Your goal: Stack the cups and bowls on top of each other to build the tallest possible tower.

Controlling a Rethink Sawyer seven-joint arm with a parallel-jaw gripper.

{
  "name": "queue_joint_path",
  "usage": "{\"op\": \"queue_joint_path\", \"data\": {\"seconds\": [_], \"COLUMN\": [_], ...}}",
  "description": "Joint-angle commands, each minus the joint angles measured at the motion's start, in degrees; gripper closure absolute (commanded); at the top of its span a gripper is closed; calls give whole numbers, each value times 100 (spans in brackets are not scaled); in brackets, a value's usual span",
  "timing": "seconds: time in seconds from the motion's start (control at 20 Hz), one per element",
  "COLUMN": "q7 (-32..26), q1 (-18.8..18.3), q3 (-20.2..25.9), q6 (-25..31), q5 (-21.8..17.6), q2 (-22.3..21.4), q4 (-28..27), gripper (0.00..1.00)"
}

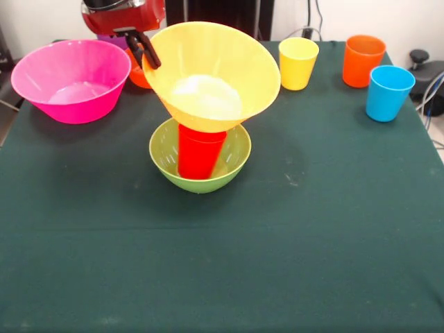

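Note:
A lime green bowl [166,149] stands on the cloth at the middle. A red cup [200,151] stands inside it. The large yellow-orange bowl [211,76] rests its base on the red cup and tilts steeply, mouth toward the camera. My gripper [148,57] is shut on this bowl's left rim, one black finger on each side of the wall. The large pink bowl [69,80] sits at the left. A yellow cup [298,62], an orange cup [363,60] and a light blue cup [388,92] stand upright at the right.
A small orange bowl [137,76] shows partly behind the gripper, between the pink and yellow-orange bowls. The dark green cloth [222,263] covers the table. Cables and a black object [424,69] lie off the right edge.

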Motion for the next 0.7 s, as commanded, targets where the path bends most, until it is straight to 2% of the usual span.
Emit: {"op": "queue_joint_path", "data": {"seconds": [0.05,0.7], "q7": [-1048,-992], "q1": [86,42], "q3": [0,58], "q6": [-509,-406], "q5": [-522,-401], "q2": [248,81], "q4": [226,266], "gripper": [100,100]}}
